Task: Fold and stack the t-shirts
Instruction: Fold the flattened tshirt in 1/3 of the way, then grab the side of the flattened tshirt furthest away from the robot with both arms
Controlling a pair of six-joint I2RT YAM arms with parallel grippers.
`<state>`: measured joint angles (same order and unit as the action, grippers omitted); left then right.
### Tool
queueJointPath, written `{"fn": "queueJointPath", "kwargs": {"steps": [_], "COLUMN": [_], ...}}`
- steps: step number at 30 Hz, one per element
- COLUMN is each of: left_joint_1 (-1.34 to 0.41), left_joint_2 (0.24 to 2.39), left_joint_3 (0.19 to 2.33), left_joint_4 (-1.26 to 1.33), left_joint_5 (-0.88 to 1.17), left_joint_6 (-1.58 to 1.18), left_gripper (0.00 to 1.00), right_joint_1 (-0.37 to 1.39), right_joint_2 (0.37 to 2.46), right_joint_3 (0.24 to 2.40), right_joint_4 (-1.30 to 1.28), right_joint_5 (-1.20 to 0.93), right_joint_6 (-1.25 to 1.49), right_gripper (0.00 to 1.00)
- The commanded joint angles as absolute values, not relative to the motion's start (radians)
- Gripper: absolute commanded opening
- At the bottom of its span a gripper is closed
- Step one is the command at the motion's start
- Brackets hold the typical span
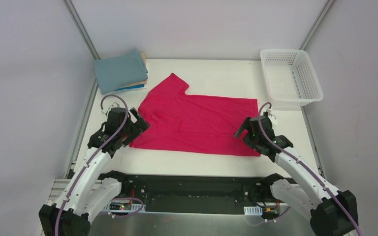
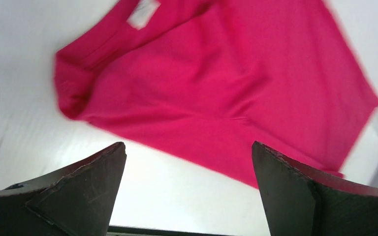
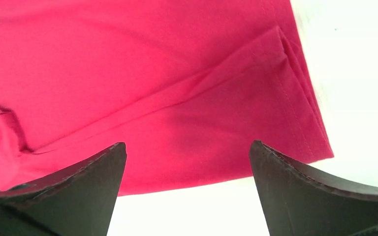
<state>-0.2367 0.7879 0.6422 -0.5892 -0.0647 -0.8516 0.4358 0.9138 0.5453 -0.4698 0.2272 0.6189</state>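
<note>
While the shirt (image 1: 197, 120) lies spread toward the table's (image 1: 216, 73) near edge, the left gripper (image 1: 139, 126) gapes empty beside its left end, and the right gripper (image 1: 241, 132) gapes over its near-right corner.

Left pincer (image 2: 188, 145) and right pincer (image 3: 187, 144) both spread wide.
</note>
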Motion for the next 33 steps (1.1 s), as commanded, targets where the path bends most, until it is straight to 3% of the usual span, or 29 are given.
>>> {"fn": "queueJointPath", "kwargs": {"steps": [1,8,12,18,25,33], "left_joint_1": [-0.297,-0.336,-0.336,-0.337,-0.336,-0.337], "left_joint_2": [0.864,1.297,1.408,1.368,1.179,1.011], "left_joint_3": [0.770,0.871,0.862,0.698,0.505,0.448], "left_joint_4": [-0.494,-0.338,-0.336,-0.335,-0.336,-0.414], "left_joint_5": [-0.002,0.058,0.011,-0.047,-0.003,0.032], "left_joint_6": [-0.810,-0.742,-0.747,-0.789,-0.885,-0.896], "left_gripper": [0.99,0.99,0.99,0.99,0.99,0.99], "right_joint_1": [0.432,0.430,0.426,0.420,0.419,0.420], "right_joint_2": [0.865,0.889,0.942,1.031,1.054,0.989], "right_joint_3": [0.609,0.582,0.578,0.571,0.509,0.416], "right_joint_4": [-0.495,-0.428,-0.385,-0.373,-0.358,-0.406], "right_joint_5": [0.254,0.240,0.234,0.222,0.182,0.113], "right_joint_6": [0.584,0.593,0.597,0.613,0.634,0.670], "right_gripper": [0.99,0.99,0.99,1.00,0.99,0.99]}}
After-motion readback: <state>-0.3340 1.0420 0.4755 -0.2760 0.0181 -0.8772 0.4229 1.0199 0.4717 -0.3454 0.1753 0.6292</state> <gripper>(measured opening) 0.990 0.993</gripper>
